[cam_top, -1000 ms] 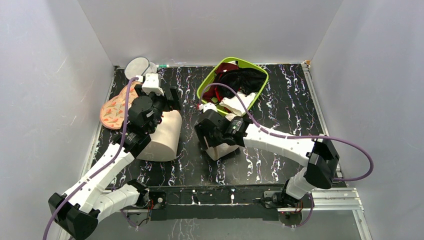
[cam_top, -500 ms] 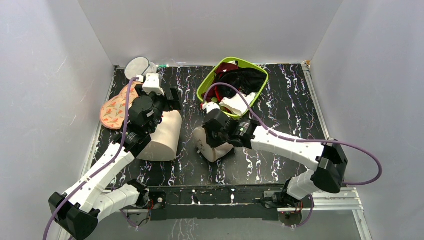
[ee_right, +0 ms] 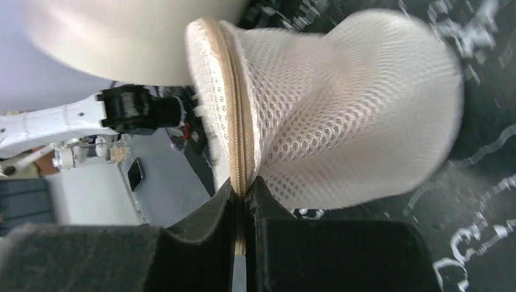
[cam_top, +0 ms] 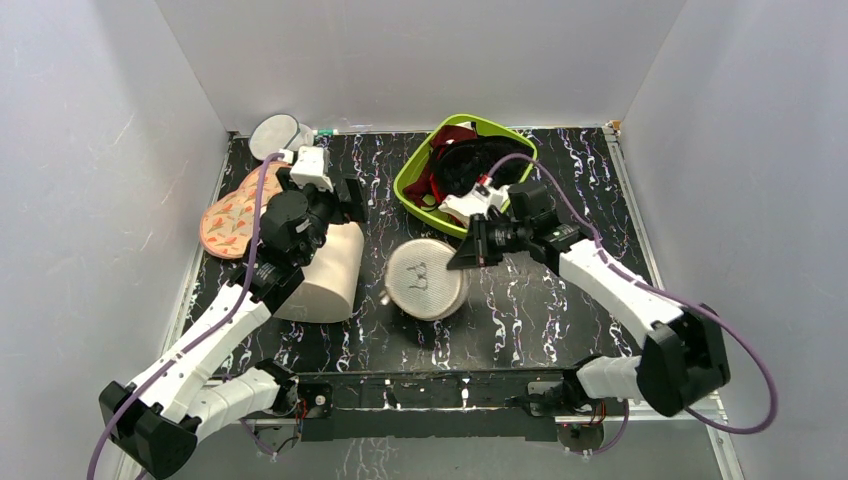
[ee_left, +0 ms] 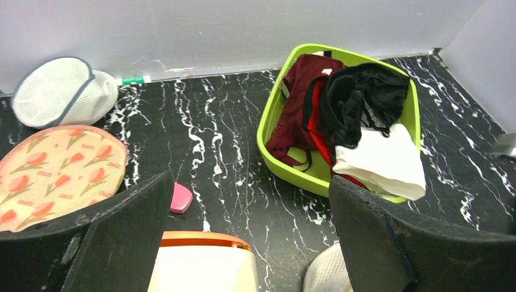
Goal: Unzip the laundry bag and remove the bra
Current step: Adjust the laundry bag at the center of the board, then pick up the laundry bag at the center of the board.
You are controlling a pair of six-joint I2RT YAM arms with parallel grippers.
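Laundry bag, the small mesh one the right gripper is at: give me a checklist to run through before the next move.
1. Right gripper shut on the laundry bag at its zip: ok.
2. Zip open: not ok; the stretch in view is closed.
3. Zip pull found: cannot tell.
4. Left gripper open and free: ok.
5. Left gripper bracing the bag: not ok; it hangs over the cream cylinder, apart from the bag.
6. Bra seen inside: cannot tell.
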